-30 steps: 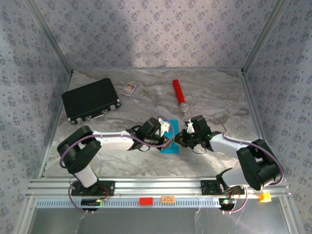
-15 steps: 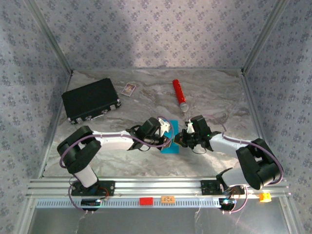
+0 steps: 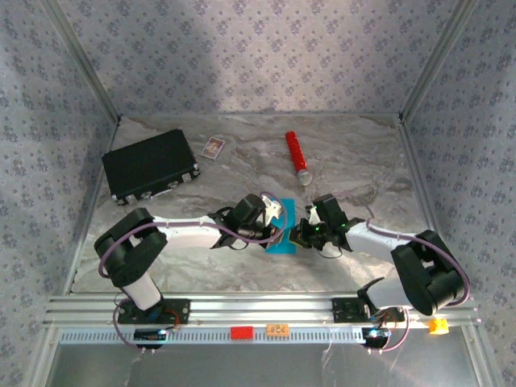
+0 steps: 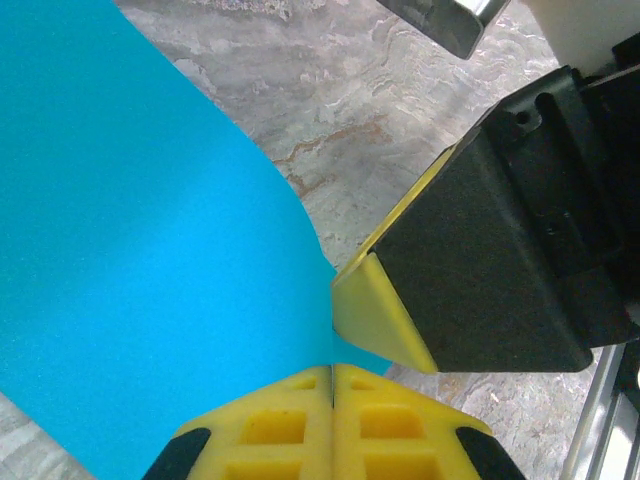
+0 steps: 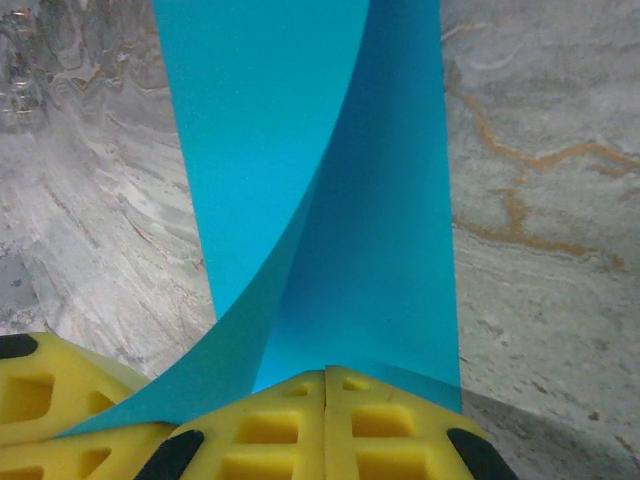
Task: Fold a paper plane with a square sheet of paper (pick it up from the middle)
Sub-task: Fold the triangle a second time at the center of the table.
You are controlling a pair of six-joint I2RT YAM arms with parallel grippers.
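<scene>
Left wrist view: square sheet of paper (image 4: 150, 250) being pinched between pressed-together pads of left gripper (image 4: 332, 375). Right wrist view: curled, doubled-over sheet being clamped by left gripper, extending ahead. Top external: marbled table (image 3: 363, 161) being enclosed by patterned walls (image 3: 242, 56).

Plain cyan-blue paper (image 5: 300, 150), yellow tool pads (image 5: 395, 432), grey-marbled table (image 5: 545, 200).
</scene>
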